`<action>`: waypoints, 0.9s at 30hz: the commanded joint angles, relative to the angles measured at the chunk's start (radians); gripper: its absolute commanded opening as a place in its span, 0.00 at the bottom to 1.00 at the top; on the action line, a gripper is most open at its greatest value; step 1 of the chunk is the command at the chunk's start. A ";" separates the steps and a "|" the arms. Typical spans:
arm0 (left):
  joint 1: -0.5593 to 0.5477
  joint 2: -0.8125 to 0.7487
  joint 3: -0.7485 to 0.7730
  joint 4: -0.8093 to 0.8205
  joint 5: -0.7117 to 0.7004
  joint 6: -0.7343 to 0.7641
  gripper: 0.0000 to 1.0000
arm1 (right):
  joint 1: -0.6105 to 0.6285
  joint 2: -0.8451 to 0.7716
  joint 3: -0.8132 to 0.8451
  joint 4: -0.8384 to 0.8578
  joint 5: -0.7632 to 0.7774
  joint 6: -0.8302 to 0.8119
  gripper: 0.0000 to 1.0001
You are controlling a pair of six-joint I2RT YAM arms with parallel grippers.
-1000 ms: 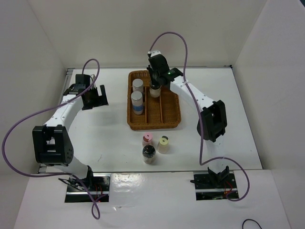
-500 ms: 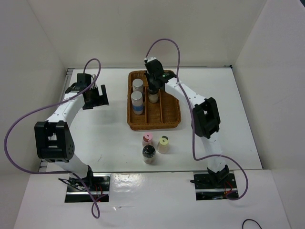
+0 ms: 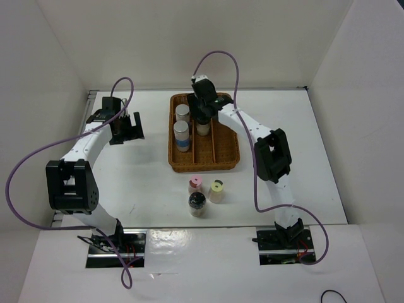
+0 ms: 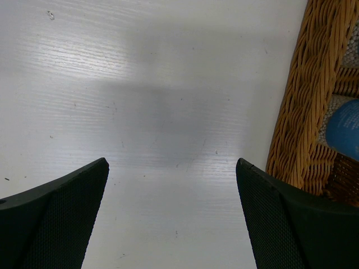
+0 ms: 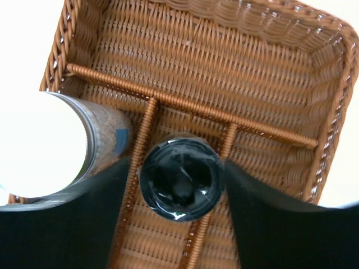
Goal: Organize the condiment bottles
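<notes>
A wicker basket (image 3: pixel 203 166) holds two silver-lidded, blue-labelled condiment bottles (image 3: pixel 182 112) (image 3: pixel 181 130) in its left lane. My right gripper (image 3: pixel 202 117) hangs over the middle lane, its jaws a little apart on either side of a clear dark-capped bottle (image 5: pixel 180 183) that stands on the basket floor. In front of the basket stand a pink-capped bottle (image 3: pixel 195 184), a pale-yellow-capped one (image 3: pixel 216 188) and a second dark-capped one (image 3: pixel 197 202). My left gripper (image 3: pixel 126 129) is open over bare table left of the basket, nothing between its fingers (image 4: pixel 61 213).
The basket's wicker side (image 4: pixel 297 129) runs along the right edge of the left wrist view, with a blue label (image 4: pixel 343 129) behind it. A silver-lidded bottle (image 5: pixel 42 145) stands close to my right gripper's left finger. White walls enclose the table.
My right arm carried the dark-capped bottle left and down into the basket's middle lane, then its jaws spread off the cap. The left arm stayed where it was.
</notes>
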 commanded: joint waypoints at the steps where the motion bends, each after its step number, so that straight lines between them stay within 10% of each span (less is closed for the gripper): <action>1: 0.006 -0.014 0.034 0.011 0.020 0.022 1.00 | 0.002 -0.054 -0.045 0.041 0.028 0.031 0.77; 7: 0.006 -0.057 0.015 0.011 0.029 0.022 1.00 | 0.002 -0.229 -0.189 0.041 0.050 0.070 0.93; 22: 0.006 -0.204 -0.119 0.029 0.141 -0.005 1.00 | 0.253 -0.801 -0.734 0.034 -0.077 0.147 0.94; 27: 0.006 -0.244 -0.150 0.029 0.141 -0.005 1.00 | 0.362 -0.896 -0.866 0.008 -0.097 0.262 0.75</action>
